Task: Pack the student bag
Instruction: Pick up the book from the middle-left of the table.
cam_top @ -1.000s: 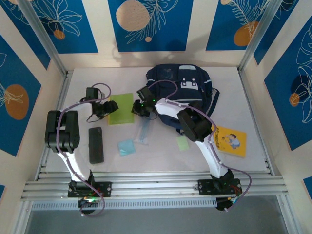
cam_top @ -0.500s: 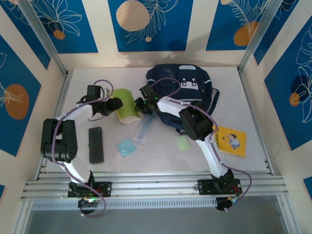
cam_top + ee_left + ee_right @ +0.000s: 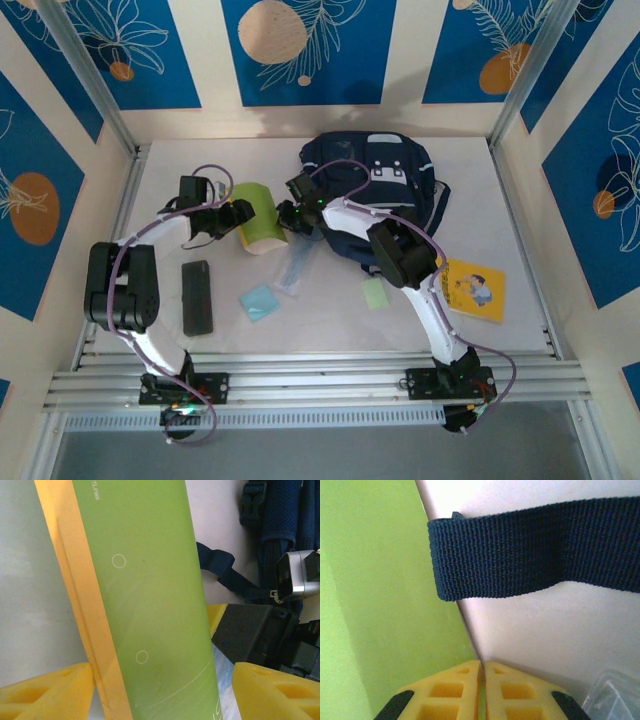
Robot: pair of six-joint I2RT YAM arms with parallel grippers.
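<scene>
Locate student bag [image 3: 385, 170] at far centre of table [image 3: 330, 330]. Note right gripper [image 3: 291, 217], just beside it, clenched on green notebook [image 3: 258, 215] edge; left gripper [image 3: 238, 213] spread astride the spine. Guard against creasing or dropping curled notebook through uneven pull or strap [image 3: 530, 550] snag.

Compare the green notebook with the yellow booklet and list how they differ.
The green notebook is tilted up and bowed, beside the student bag; the yellow booklet lies flat on the table. The green notebook's cover bears only faint white marks; the yellow booklet's carries a cartoon picture. Both are thin and outside the bag.
</scene>
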